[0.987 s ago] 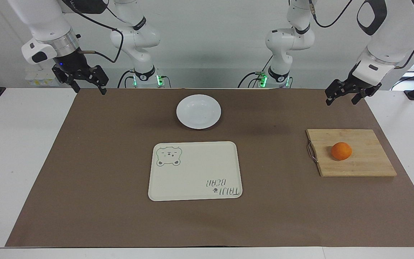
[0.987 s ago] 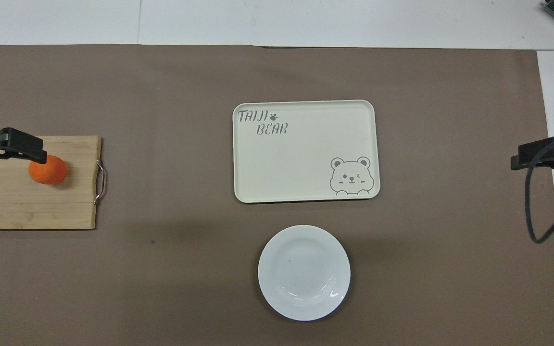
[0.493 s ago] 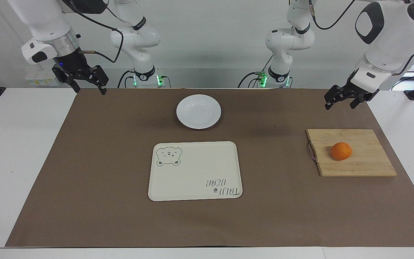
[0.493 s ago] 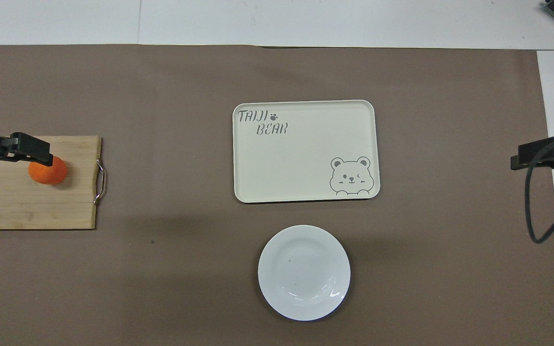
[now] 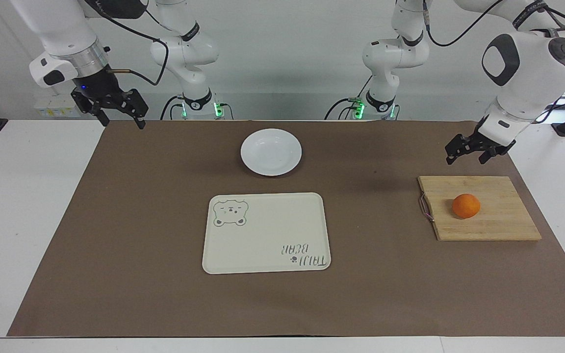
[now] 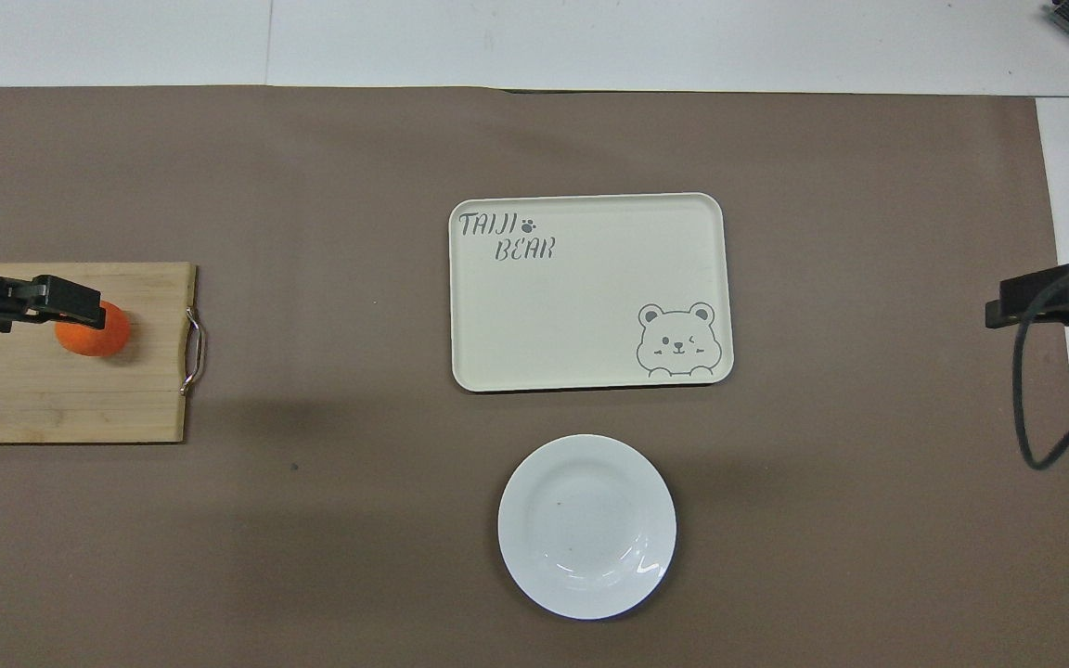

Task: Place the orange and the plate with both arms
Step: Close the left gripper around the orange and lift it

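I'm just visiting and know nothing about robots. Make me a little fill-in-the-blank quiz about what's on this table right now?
1. The orange sits on a wooden ____ at the left arm's end of the table.
2. The white plate lies ____ to the robots than the cream tray.
3. The drawing on the tray shows a ____.
4. The left gripper hangs in the air near the board with its jaws ____, holding nothing; the right gripper waits at the other end.

Missing words: cutting board; nearer; bear; open
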### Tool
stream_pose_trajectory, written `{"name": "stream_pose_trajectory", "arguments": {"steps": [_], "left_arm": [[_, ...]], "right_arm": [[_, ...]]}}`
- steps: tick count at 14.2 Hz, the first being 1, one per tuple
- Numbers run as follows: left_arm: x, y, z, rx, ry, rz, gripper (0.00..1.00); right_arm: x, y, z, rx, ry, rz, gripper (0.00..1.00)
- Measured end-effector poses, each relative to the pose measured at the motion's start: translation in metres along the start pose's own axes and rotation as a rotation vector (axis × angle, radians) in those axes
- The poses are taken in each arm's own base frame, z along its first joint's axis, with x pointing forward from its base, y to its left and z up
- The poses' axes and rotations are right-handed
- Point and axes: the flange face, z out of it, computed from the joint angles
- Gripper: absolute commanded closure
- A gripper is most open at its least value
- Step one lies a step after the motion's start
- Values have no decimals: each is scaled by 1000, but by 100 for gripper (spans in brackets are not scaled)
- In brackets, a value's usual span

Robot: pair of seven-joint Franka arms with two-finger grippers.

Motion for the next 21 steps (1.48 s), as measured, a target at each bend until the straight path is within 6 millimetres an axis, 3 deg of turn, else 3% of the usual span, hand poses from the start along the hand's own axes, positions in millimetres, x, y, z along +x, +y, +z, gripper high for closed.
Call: {"name": "stream_pose_trajectory", "arguments": {"steps": [5, 9, 16, 21], "left_arm": [[3, -48, 51, 3, 26, 26, 0], [18, -79, 100, 2, 19, 25, 0], [27, -81, 154, 5, 30, 26, 0], [31, -83, 176, 10, 48, 25, 0]], "right_arm": [[0, 0, 0, 0, 0, 0, 0], [0, 0, 0, 0, 0, 0, 0], [0, 0, 0, 0, 0, 0, 0], [0, 0, 0, 0, 0, 0, 0]]}}
